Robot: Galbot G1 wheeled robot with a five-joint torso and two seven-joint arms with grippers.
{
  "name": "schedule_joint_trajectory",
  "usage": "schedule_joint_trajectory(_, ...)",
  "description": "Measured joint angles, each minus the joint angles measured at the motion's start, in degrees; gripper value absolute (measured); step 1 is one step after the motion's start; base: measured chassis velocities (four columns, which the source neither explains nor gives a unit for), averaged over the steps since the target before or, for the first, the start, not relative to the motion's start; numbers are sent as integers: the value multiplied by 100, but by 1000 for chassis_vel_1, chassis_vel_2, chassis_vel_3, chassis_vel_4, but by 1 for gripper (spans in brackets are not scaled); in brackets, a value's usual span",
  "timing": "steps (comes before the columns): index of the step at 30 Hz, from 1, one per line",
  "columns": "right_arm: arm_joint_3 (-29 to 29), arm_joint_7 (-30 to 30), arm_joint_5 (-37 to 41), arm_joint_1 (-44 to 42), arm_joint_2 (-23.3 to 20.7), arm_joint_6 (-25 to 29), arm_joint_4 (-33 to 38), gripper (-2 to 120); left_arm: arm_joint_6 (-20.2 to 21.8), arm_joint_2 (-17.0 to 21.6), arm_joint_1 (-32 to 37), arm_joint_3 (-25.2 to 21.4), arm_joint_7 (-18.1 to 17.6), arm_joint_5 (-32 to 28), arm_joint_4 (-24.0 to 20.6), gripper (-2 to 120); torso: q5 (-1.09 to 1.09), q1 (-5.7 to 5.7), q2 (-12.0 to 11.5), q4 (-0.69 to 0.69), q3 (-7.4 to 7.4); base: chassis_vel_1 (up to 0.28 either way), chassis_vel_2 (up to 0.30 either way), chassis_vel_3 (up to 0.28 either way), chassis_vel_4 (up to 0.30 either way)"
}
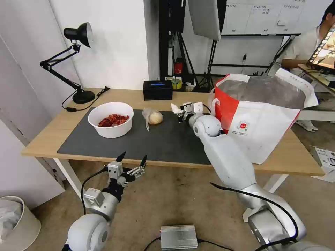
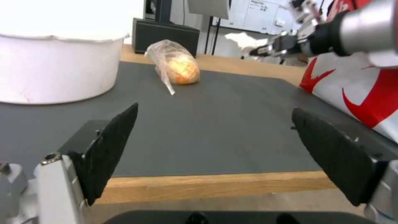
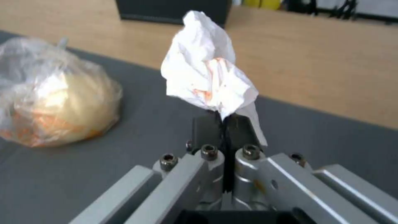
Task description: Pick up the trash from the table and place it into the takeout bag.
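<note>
My right gripper is shut on a crumpled white tissue with orange stains, held just above the dark mat beside the takeout bag. The bag is white with red sides and foil lining, standing open at the table's right. A clear bag with a tan bun lies mid-mat. A white bowl of red scraps sits at the mat's left. My left gripper hangs open off the table's front edge, nothing between its fingers.
A black box stands at the table's back edge, a black desk lamp at the back left. A white bin is on the floor at left, a silver box on the floor in front. A person sits at the far right.
</note>
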Motion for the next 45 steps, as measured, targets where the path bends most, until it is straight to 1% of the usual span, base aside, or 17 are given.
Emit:
schedule_joint_trajectory(2, 97, 47, 0, -104, -114, -4, 360, 0, 0, -6, 5, -6, 0, 3, 2, 100, 0, 0, 0, 0, 0, 0, 0, 0, 0)
schedule_joint_trajectory(3, 97, 47, 0, -104, -114, -4, 360, 0, 0, -6, 5, -6, 0, 3, 2, 100, 0, 0, 0, 0, 0, 0, 0, 0, 0)
schedule_joint_trajectory(4, 144, 75, 1, -156, -163, -9, 527, 0, -1, -6, 10, -15, 0, 3, 2, 100, -1, 0, 0, 0, -1, 0, 0, 0, 0)
schedule_joint_trajectory(6, 237, 140, 47, -304, -297, -29, 1037, 0, -1, -6, 20, -26, 0, 5, 0, 100, 0, 0, 0, 0, 0, 0, 0, 0, 0)
schedule_joint_trajectory(7, 237, 140, 47, -304, -297, -29, 1037, 0, -1, -6, 20, -26, 0, 5, 0, 100, 0, 0, 0, 0, 0, 0, 0, 0, 0)
schedule_joint_trajectory(9, 289, 181, 78, -424, -388, -38, 1425, 0, -1, -9, 25, -30, -1, 8, -9, 100, -1, 0, 0, 0, -1, 0, 0, 0, 0)
schedule_joint_trajectory(11, 301, 198, 82, -467, -416, -40, 1547, 0, -1, -9, 28, -34, -1, 10, -14, 100, 0, 0, 0, 0, -1, 0, 0, 0, 0)
schedule_joint_trajectory(14, 350, 267, 110, -645, -526, -31, 2127, 0, -1, -9, 40, -57, -5, 13, -30, 100, 0, 0, 0, 0, -1, 0, 0, 0, 0)
schedule_joint_trajectory(15, 350, 267, 110, -645, -526, -31, 2127, 0, -1, -9, 40, -57, -5, 13, -30, 100, 0, 0, 0, 0, -1, 0, 0, 0, 0)
schedule_joint_trajectory(18, 376, 330, 201, -745, -601, -27, 2557, 0, -1, -8, 50, -87, -12, 19, -55, 100, -1, 0, 0, 0, -1, 0, 0, 0, 0)
schedule_joint_trajectory(19, 376, 330, 201, -745, -601, -27, 2557, 0, -1, -8, 50, -87, -12, 19, -55, 100, -1, 0, 0, 0, -1, 0, 0, 0, 0)
schedule_joint_trajectory(22, 387, 410, 325, -785, -702, -132, 3044, 0, 3, -11, 68, -104, -17, 37, -76, 100, -1, -1, 0, 0, -1, 0, 0, 0, 0)
schedule_joint_trajectory(28, 464, 501, 347, -891, -795, -233, 3496, 0, 11, -33, 82, -118, -23, 54, -104, 100, -1, 0, 0, 1, -1, 0, 0, 0, 0)
schedule_joint_trajectory(34, 580, 551, 356, -1113, -911, -244, 3779, 0, 12, -39, 112, -121, -24, 71, -121, 100, -1, 0, 0, 1, -1, 0, 0, 0, 0)
schedule_joint_trajectory(37, 691, 577, 357, -1245, -978, -251, 3941, 0, 13, -42, 113, -117, -28, 76, -121, 100, 0, 0, 0, 1, -1, 0, 0, 0, 0)
schedule_joint_trajectory(39, 888, 586, 355, -1442, -1071, -295, 4194, 0, 12, -58, 118, -96, -30, 95, -121, 100, 0, 0, 0, 0, -1, 0, 0, 0, 0)
schedule_joint_trajectory(45, 1234, 586, 394, -1664, -1193, -326, 4515, 0, 13, -64, 128, -68, -29, 115, -131, 100, 0, -1, 0, 1, -1, 0, 0, 0, 0)
